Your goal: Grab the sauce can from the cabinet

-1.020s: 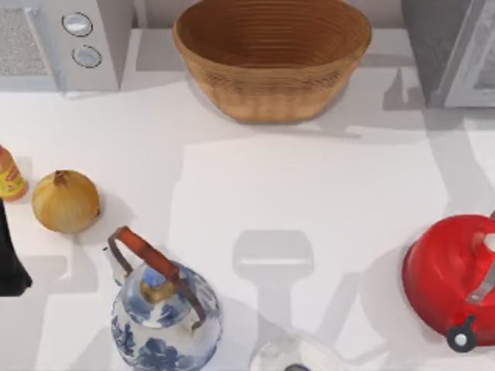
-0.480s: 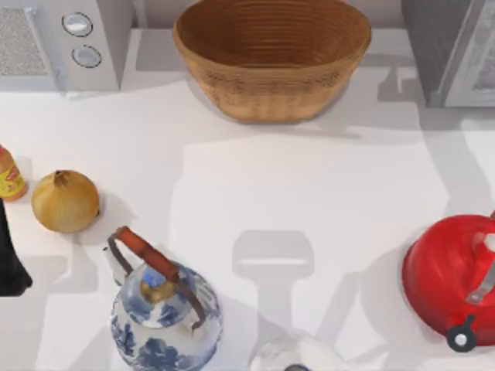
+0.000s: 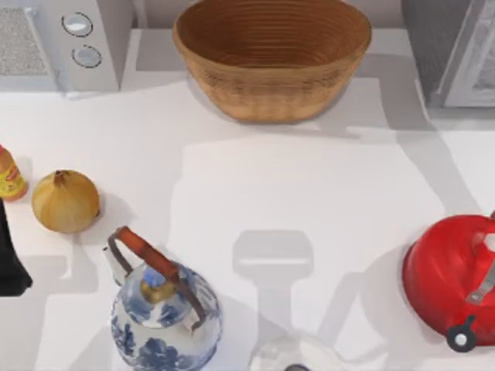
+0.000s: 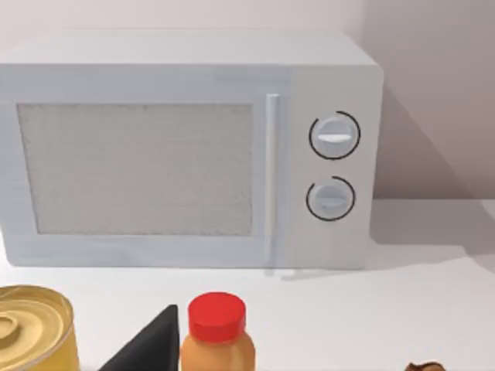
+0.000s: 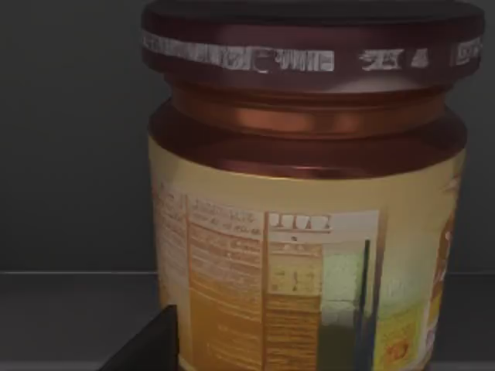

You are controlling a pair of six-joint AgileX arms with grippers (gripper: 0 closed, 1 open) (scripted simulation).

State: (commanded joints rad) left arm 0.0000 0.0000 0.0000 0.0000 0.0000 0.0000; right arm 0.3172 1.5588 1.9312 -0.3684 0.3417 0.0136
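With the sauce can (image 5: 309,209) standing close before the right end effector (image 5: 147,344) on a dark cabinet shelf (image 5: 69,317), finger spread impossible to tell, a misjudged approach could knock it over, while the left end effector (image 4: 147,344) idles facing the microwave (image 4: 186,147)
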